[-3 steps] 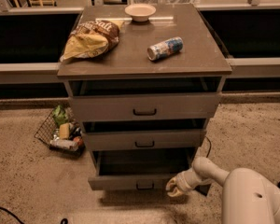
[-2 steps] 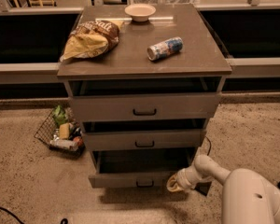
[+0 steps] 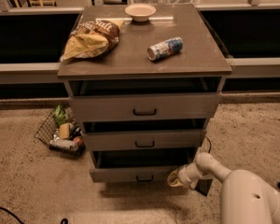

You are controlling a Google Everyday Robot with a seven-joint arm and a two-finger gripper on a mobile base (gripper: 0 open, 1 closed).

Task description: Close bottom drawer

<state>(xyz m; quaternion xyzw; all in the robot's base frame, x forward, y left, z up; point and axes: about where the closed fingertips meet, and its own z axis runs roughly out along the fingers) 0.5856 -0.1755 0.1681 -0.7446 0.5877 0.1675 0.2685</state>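
Three grey-brown drawers stand ajar in a low cabinet [image 3: 130, 62], and the bottom drawer [image 3: 126, 174] is the one that sits lowest, just above the floor, under the middle drawer [image 3: 177, 139] and the top drawer [image 3: 186, 106]. Its front panel is the slimmest of the three, with a small dark bar handle [image 3: 144, 178] at the centre, and a dark strip of its open inside shows above the panel. The robot's gripper [image 3: 177, 177] sits low at the right end of that front panel, at the tip of a white arm [image 3: 214, 166] that reaches in from the lower right; the gripper is partly open, but whether it touches the panel cannot be told. On the cabinet's flat brown top lie a crumpled yellow and brown chip bag [image 3: 91, 38] at the left, on which the word "Salt" can be read, a can [image 3: 165, 48] on its side near the middle with a blue and white label too small to read, and a pale bowl [image 3: 140, 11] at the back edge. To the left of the cabinet a wire basket [image 3: 60, 134] of packets rests on the floor [image 3: 28, 181], a speckled tan carpet. Behind the cabinet a pale ledge [image 3: 23, 69] runs across the room over dark panels, and a black cable [image 3: 0, 211] curls at the lower left corner.
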